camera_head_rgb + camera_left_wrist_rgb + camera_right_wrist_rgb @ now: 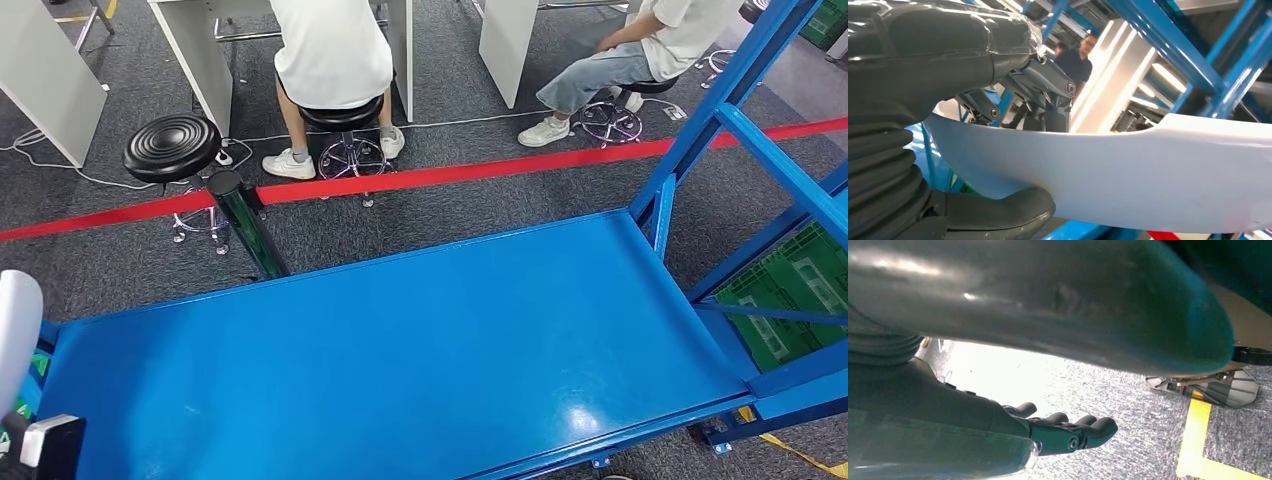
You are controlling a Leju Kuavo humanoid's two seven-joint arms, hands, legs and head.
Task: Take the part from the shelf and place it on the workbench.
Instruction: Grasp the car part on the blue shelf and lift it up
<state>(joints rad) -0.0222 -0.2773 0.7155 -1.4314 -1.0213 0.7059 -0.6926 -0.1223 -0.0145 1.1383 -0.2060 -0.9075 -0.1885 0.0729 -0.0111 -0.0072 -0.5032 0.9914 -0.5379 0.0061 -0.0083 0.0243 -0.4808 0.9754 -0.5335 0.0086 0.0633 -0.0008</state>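
at the head view's lower left edge the white part pokes up beside the blue workbench, off its surface. left wrist view: left hand clamps that white part, thick thumb on one side, dark fingers on the other; the part runs long and curved away from the hand. blue shelf frame behind it, a person in a dark shirt further back. right hand hangs over grey carpet holding nothing, fingers straight and lying side by side, thumb well clear of them; yellow floor tape nearby. green crates sit low in the blue rack at the bench's right end, contents can't tell. beyond the bench: red barrier belt, black stool, two seated people at white desks.
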